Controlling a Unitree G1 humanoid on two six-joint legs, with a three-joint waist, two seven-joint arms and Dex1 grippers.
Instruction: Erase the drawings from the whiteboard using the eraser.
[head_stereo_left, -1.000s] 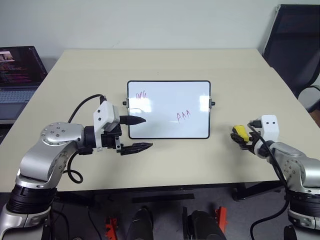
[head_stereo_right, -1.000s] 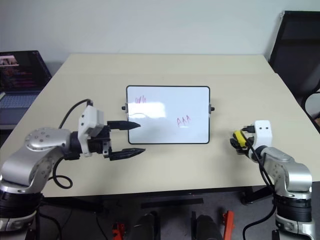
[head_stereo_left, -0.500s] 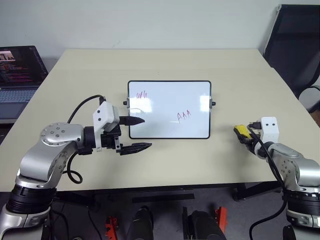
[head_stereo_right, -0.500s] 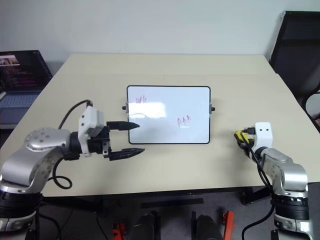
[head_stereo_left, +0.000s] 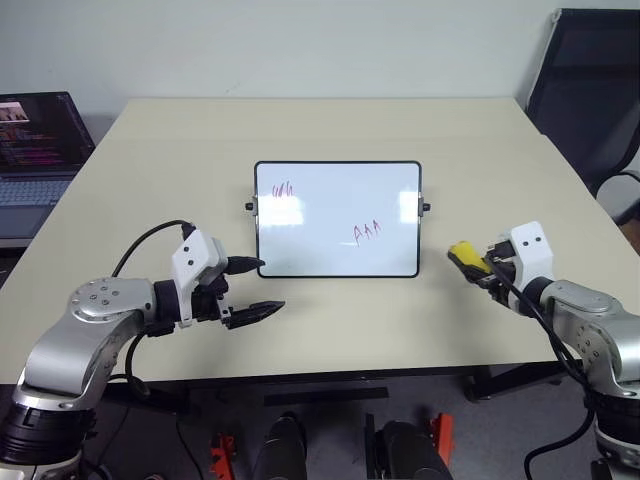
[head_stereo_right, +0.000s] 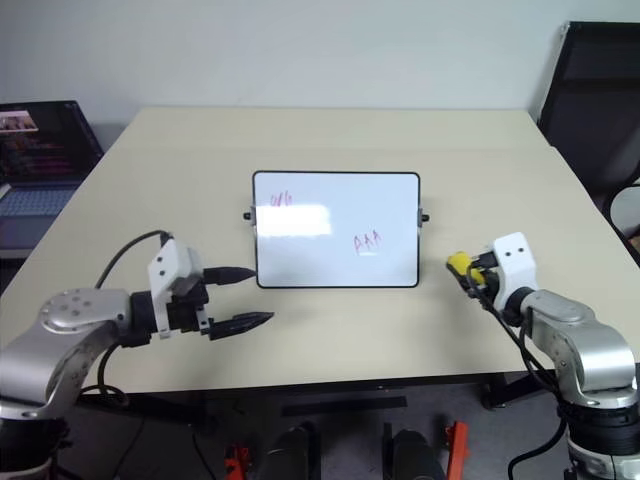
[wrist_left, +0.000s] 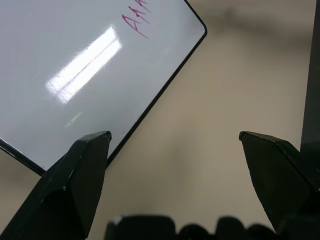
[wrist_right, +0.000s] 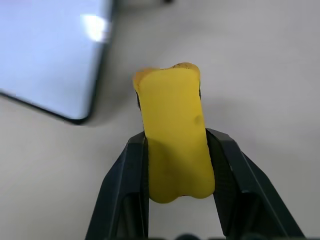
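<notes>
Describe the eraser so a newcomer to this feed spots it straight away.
Start at the beige table and the black-framed white glossy whiteboard standing at its middle. Just off the board's right side, the right end effector is shut on the small yellow block eraser. It is the one bright yellow thing here.

arms: rounded silver-grey shells, ringed screws at left elbow
wrists: white boxy camera blocks, two dark dots
cables: black, looping along both forearms
left gripper (head_stereo_left: 252, 290), right gripper (head_stereo_left: 470, 265): black tapered fingers
</notes>
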